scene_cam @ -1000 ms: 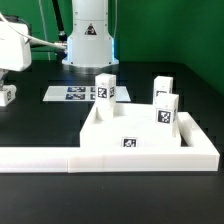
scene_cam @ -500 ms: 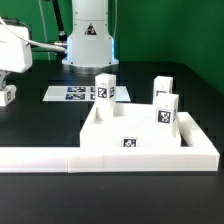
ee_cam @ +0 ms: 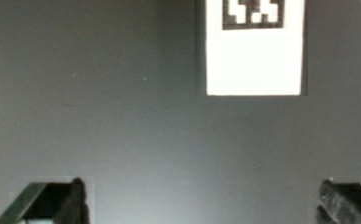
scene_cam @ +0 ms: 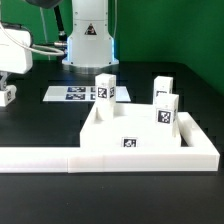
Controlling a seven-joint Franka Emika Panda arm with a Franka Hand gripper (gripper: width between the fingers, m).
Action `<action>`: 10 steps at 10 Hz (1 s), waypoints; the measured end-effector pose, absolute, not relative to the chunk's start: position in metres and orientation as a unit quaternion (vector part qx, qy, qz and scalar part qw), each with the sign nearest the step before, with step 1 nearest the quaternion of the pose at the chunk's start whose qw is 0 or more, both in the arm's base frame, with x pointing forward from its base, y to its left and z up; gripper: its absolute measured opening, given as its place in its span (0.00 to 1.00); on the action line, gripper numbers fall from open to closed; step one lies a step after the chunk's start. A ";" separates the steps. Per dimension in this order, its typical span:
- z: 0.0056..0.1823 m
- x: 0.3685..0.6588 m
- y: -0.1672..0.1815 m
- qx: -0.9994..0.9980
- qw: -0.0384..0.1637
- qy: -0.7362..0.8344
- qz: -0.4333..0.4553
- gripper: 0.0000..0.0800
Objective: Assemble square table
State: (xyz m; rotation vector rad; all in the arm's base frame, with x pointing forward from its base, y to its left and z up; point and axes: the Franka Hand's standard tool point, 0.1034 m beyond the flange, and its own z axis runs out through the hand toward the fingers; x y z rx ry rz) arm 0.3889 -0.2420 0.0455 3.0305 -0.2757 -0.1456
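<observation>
The square table's white slab point(scene_cam: 110, 135) lies against the long white barrier, a tag on its front rim. Three white tagged legs stand upright at its far side and right: one point(scene_cam: 107, 88), another point(scene_cam: 163, 88) and a third point(scene_cam: 167, 112). Whether they rest on the slab I cannot tell. A fourth leg point(scene_cam: 8, 95) lies at the exterior view's left edge, and the wrist view shows it as a white block with a tag point(ee_cam: 257, 45). My gripper point(scene_cam: 6, 78) hovers off to one side of it. The gripper point(ee_cam: 203, 205) is open, with only bare dark table between its fingers point(ee_cam: 52, 205).
The white L-shaped barrier point(scene_cam: 60, 158) runs along the front and wraps the slab's right side. The marker board point(scene_cam: 72, 93) lies flat behind the slab, in front of the robot base point(scene_cam: 90, 40). A green wall stands behind.
The arm's upper links have shifted slightly at the top of the exterior view. The gripper stays open at the left edge and no part has moved.
</observation>
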 end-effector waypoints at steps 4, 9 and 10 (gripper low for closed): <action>0.040 0.373 -0.237 0.993 0.041 -0.096 -0.059 0.81; 0.033 0.362 -0.242 0.990 0.035 -0.105 -0.081 0.81; 0.032 0.359 -0.234 0.987 0.014 -0.112 -0.115 0.81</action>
